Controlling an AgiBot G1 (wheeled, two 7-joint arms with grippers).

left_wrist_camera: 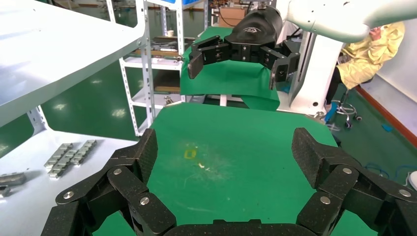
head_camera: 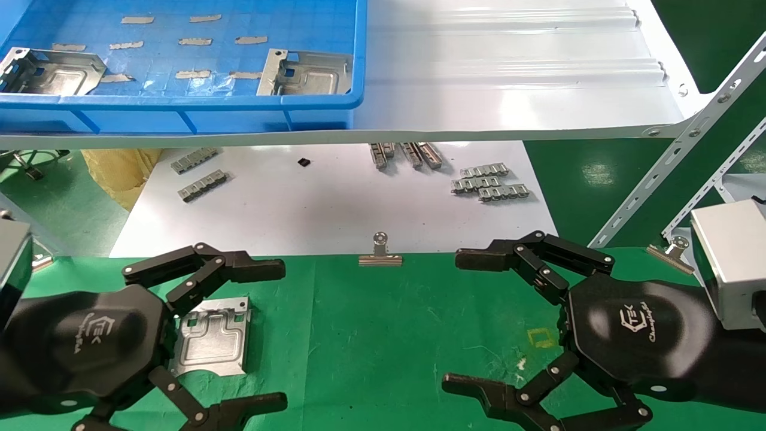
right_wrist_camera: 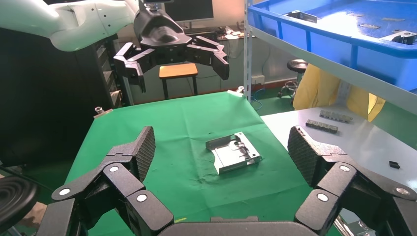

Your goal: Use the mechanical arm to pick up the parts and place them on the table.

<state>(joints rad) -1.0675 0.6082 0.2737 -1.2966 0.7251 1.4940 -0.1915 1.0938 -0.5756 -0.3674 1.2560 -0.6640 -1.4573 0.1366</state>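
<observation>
One silvery part (head_camera: 212,336) lies flat on the green cloth table (head_camera: 383,335). It also shows in the right wrist view (right_wrist_camera: 233,153). My left gripper (head_camera: 278,335) is open and empty, hovering above the table just over and beside that part. In its own view (left_wrist_camera: 226,152) only bare cloth lies between the fingers. My right gripper (head_camera: 456,320) is open and empty, above the right side of the table, facing the left one; in its own view (right_wrist_camera: 222,147) it looks toward the part. Two more parts (head_camera: 54,72) (head_camera: 308,73) lie in the blue bin (head_camera: 179,108).
The blue bin stands on a glossy white ribbed shelf (head_camera: 508,78) above the back. Below it, a white board (head_camera: 329,203) carries small slotted grey strips (head_camera: 491,182). Binder clips (head_camera: 380,254) hold the cloth's far edge. A yellow square outline (head_camera: 541,337) is near the right gripper.
</observation>
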